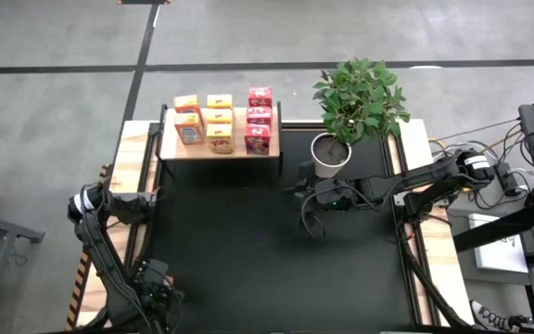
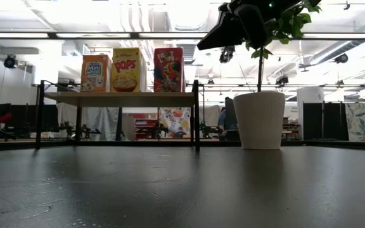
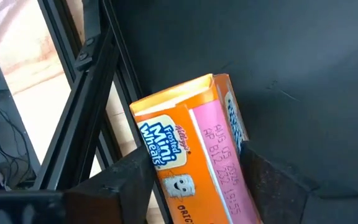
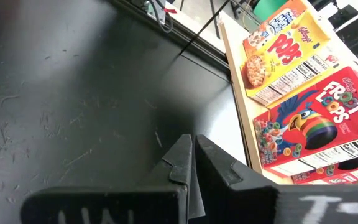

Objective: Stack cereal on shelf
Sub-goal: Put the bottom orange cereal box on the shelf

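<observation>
Straddling one orange Frosted Mini-Wheats box point(image 3: 191, 134) with the left gripper point(image 3: 197, 163), worked at the near left corner of the black table point(image 1: 248, 250), just beside the frame rail and well apart from the shelf point(image 1: 225, 154). Had both fingers point(image 3: 135, 180) spread wide, one along each long side of the box; impossible to tell a true press from mere flanking. For a good grip, judged best to close squarely and gently on the two sides, without crushing the cardboard, then to lift straight up before swinging toward the orange column point(image 1: 188, 119), holding only two boxes against three in the yellow column point(image 1: 218, 119) and three in the red column point(image 1: 259, 121). Looked like light printed cardboard, lying down on the table, with a pink date-stamped face turned up; probably easy to dent and easy to slip. Had the right gripper point(image 4: 191, 155) shut and empty above the table, near the plant pot point(image 1: 330, 154).
</observation>
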{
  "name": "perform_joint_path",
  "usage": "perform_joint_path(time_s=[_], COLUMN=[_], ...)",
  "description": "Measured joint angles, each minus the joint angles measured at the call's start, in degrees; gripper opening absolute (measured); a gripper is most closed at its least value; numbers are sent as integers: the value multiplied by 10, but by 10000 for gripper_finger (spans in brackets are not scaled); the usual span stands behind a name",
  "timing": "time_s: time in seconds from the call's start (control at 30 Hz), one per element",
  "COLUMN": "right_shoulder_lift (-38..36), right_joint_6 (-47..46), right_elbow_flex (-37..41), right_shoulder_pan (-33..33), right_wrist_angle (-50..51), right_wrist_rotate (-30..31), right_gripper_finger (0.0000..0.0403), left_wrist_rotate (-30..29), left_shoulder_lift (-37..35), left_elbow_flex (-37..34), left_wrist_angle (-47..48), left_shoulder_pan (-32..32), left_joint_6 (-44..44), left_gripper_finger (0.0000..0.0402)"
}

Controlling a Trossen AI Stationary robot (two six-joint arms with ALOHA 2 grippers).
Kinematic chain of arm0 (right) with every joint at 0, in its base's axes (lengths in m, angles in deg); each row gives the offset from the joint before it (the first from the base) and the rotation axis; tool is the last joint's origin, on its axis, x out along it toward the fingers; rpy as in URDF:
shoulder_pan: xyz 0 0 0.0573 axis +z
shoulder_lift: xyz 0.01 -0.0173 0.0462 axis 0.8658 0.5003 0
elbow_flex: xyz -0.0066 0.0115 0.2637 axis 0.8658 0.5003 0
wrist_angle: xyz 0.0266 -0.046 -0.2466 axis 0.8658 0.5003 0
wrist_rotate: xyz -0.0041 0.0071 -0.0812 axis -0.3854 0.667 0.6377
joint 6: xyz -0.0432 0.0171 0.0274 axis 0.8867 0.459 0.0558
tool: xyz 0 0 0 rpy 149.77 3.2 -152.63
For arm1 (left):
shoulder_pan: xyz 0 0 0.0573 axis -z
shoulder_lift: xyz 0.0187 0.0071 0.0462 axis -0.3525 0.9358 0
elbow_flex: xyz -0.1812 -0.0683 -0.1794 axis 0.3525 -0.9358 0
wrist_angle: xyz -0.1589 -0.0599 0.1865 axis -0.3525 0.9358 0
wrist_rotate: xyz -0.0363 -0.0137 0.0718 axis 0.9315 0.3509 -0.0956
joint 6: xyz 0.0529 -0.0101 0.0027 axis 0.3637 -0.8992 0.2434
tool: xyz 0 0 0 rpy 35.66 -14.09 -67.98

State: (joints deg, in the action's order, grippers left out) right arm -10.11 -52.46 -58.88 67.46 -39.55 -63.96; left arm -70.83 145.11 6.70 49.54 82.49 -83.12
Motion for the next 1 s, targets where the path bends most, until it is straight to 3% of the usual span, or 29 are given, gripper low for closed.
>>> perform_joint_path(time_s=[0.2,0.43,0.6,0.8,0.9,1.0], right_shoulder_lift=[0,0,0,0,0,0], right_joint_6=[0,0,-1,-5,-6,-6], right_elbow_flex=[0,0,0,0,0,0], right_shoulder_pan=[0,0,0,0,0,0], right_wrist_angle=[0,5,11,26,30,31], right_wrist_rotate=[0,1,2,2,2,1], right_gripper_finger=[12,12,12,12,12,12], left_wrist_rotate=[-14,-177,-279,-282,-282,-287], left_shoulder_lift=[0,0,0,0,0,-23], left_elbow_flex=[4,72,117,172,210,218], left_wrist_angle=[0,14,13,16,66,59], left_shoulder_pan=[-2,-41,-110,-207,-236,-260], left_joint_6=[7,125,339,651,767,882], left_gripper_finger=[191,178,169,161,159,157])
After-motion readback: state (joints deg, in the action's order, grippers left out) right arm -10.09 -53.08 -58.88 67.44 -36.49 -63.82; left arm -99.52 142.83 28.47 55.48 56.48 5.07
